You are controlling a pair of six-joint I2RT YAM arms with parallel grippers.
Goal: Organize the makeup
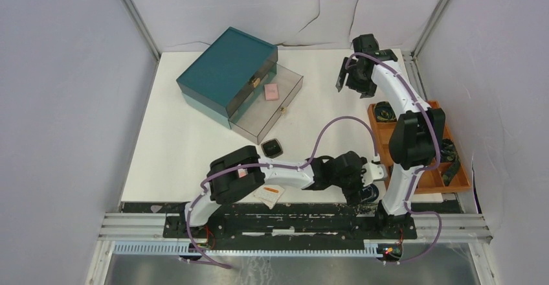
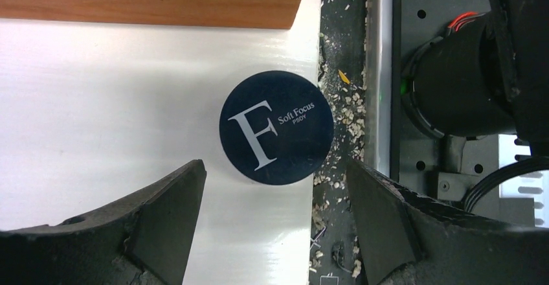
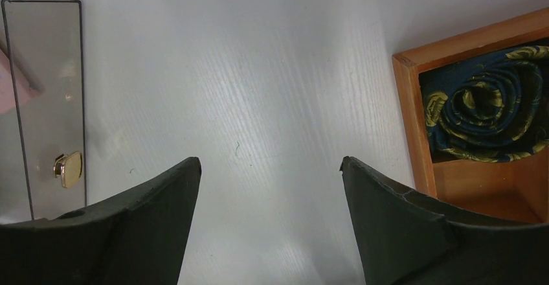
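Tin: dark-blue round tin [image 2: 276, 127] lies flat at the near right edge of the white table [image 2: 97, 116], slightly overhanging it, near the wooden tray [image 2: 149, 3].
Direction: round, so no long axis; in the left wrist view its lettering slants up to the right.
Writing: big "F", then "Soft Focus"; the smaller line beneath is unclear.
Left hand: left gripper [image 2: 273, 166] open, a finger on each side of the tin, gripping nothing.
Right hand: right gripper [image 3: 268, 162] open over bare table, empty.
Stick: thin orange stick [image 1: 274, 190] lies roughly left-right on the white pad [image 1: 268, 197].
Compact: black square compact [image 1: 272, 148] near the clear drawer [image 1: 285, 113].
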